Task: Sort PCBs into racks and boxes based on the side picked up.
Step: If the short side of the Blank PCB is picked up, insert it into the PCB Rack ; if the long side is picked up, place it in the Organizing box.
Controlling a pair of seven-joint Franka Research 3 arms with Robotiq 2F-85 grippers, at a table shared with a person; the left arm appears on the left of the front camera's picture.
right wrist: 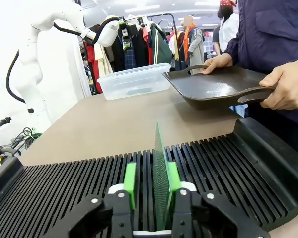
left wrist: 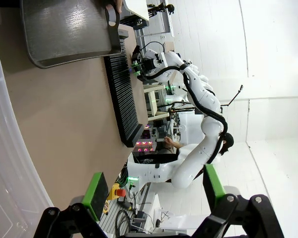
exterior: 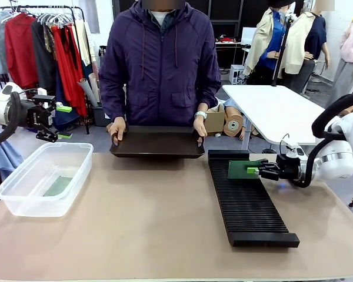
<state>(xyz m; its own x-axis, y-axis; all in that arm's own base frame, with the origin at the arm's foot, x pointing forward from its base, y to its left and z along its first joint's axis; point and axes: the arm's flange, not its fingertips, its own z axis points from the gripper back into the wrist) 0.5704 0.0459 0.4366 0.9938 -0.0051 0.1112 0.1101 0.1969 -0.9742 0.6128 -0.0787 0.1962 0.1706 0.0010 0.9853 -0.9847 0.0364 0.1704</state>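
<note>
Taking the black rack [exterior: 250, 197] as the landmark: at its far end, low over the slots, the right gripper [right wrist: 151, 196] is releasing a PCB [right wrist: 161, 178] on edge between its green pads, the jaws opening wider than the board's thickness, with a small gap showing on one side in the right wrist view. The board stands upright, its plane parallel to the slots, its lower edge at the rack's top; whether it has entered a slot I cannot tell. Such a board looks thin, light and stiff, so it should take a flat pinch across its faces near one edge, though it could twist or jam if tilted against a slot wall. Beyond the rack's far end, a person holds a dark tray [exterior: 157, 143] by both handles at the table edge. Well to the left of the rack sits the clear box [exterior: 44, 178] with another PCB [exterior: 58, 186] lying flat inside. Above the box's far side hangs the left gripper [left wrist: 156, 191], jaws wide apart and holding nothing.
</note>
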